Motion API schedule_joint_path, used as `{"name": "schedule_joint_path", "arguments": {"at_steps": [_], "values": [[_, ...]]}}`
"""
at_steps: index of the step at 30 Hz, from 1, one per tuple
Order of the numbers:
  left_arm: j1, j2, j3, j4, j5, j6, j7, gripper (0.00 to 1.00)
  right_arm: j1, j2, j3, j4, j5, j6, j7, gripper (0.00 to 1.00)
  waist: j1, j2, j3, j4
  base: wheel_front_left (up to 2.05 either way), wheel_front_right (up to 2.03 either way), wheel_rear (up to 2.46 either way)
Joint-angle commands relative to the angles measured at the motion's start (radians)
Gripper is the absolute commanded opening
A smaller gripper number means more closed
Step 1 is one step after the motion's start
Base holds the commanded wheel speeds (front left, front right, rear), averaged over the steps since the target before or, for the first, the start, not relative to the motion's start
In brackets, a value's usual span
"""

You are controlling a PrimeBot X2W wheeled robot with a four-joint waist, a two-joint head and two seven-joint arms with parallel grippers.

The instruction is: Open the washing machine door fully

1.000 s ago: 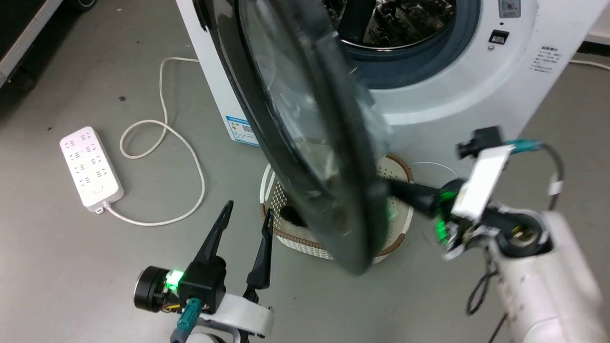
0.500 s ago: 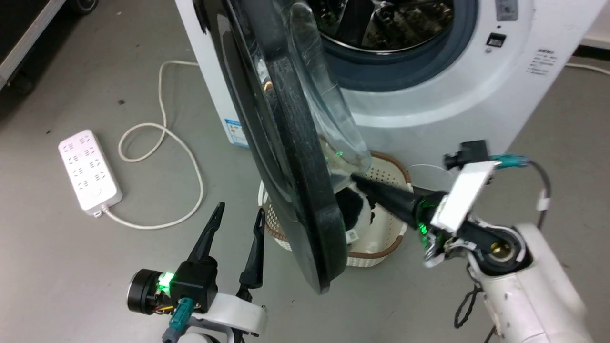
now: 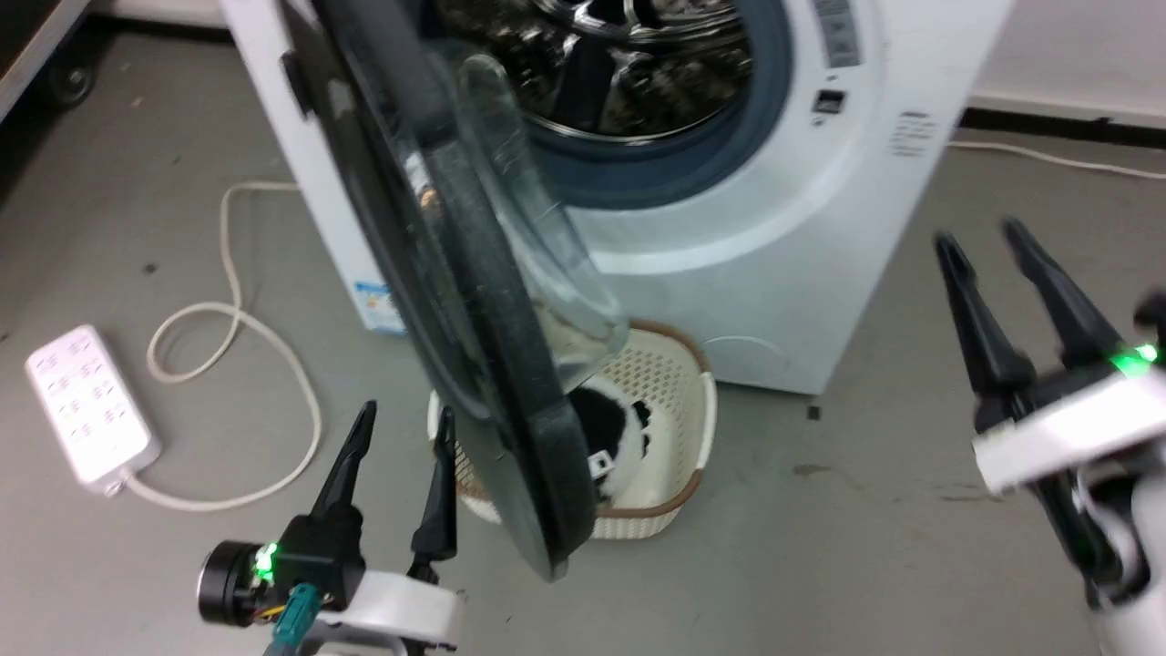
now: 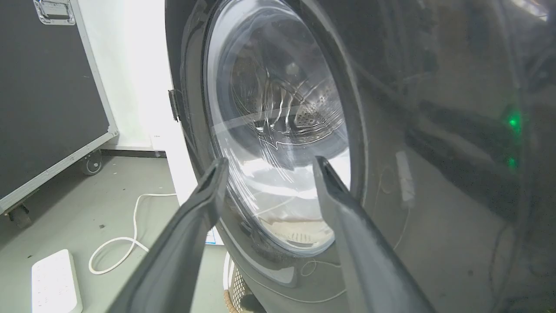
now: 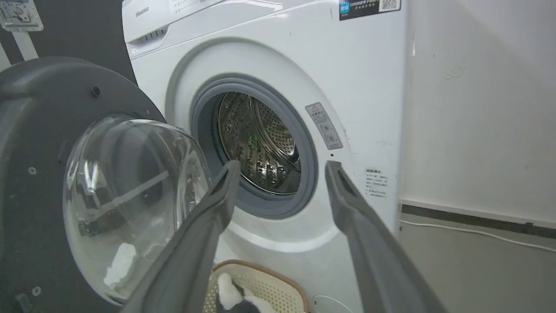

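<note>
Black and spread wide, my left claw (image 3: pixel 407 410) sits empty at 7 o'clock, just outside the glossy face of the door (image 3: pixel 455 301), placed, I'd guess, so the swing misses it. The door stands about square to the machine (image 3: pixel 774 237), hinged at 11 o'clock, glass bowl (image 3: pixel 537 264) above the basket (image 3: pixel 679 392). At 3 o'clock my right claw (image 3: pixel 976 232) is spread, empty, well apart from the door; I judge the door wide open.
</note>
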Motion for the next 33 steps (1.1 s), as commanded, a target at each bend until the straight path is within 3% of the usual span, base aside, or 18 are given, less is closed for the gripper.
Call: {"name": "schedule_joint_path", "arguments": {"at_steps": [1, 7, 9, 12, 27, 29, 33], "values": [[0.040, 0.013, 0.021, -0.007, -0.008, 0.001, -0.005, 1.00, 0.127, 0.013, -0.065, -0.026, -0.283, 0.001, -0.111, 1.00, 0.0000, 0.0000, -0.040, -0.049, 0.00, 0.00, 0.00], [0.065, 0.013, 0.040, -0.018, -0.014, -0.002, -0.005, 1.00, 0.278, 0.137, -0.176, -0.090, -0.512, 0.001, -0.146, 1.00, 0.0000, 0.0000, -0.051, -0.075, 0.00, 0.00, 0.00], [0.076, 0.012, 0.043, -0.022, -0.014, -0.003, -0.005, 1.00, 0.367, 0.220, -0.216, -0.131, -0.598, 0.001, -0.158, 1.00, 0.0000, 0.0000, -0.055, -0.084, 0.00, 0.00, 0.00], [0.083, 0.011, 0.048, -0.020, -0.017, -0.006, -0.005, 1.00, 0.435, 0.261, -0.222, -0.142, -0.642, 0.001, -0.171, 1.00, 0.0000, 0.0000, -0.057, -0.091, 0.00, 0.00, 0.00], [0.092, 0.004, 0.064, 0.013, -0.011, -0.022, -0.005, 1.00, 0.477, 0.287, -0.208, -0.079, -0.601, 0.001, -0.209, 1.00, 0.0000, 0.0000, -0.076, -0.105, 0.00, 0.00, 0.00], [0.092, 0.004, 0.064, 0.013, -0.011, -0.026, -0.005, 0.00, 0.477, 0.287, -0.208, -0.078, -0.599, 0.001, -0.210, 1.00, 0.0000, 0.0000, -0.078, -0.106, 0.00, 0.00, 0.00], [0.088, -0.001, 0.081, -0.032, -0.030, -0.024, -0.005, 0.00, 0.480, 0.287, -0.204, -0.079, -0.598, 0.001, -0.212, 1.00, 0.0000, 0.0000, -0.082, -0.107, 0.00, 0.00, 0.00]]}}
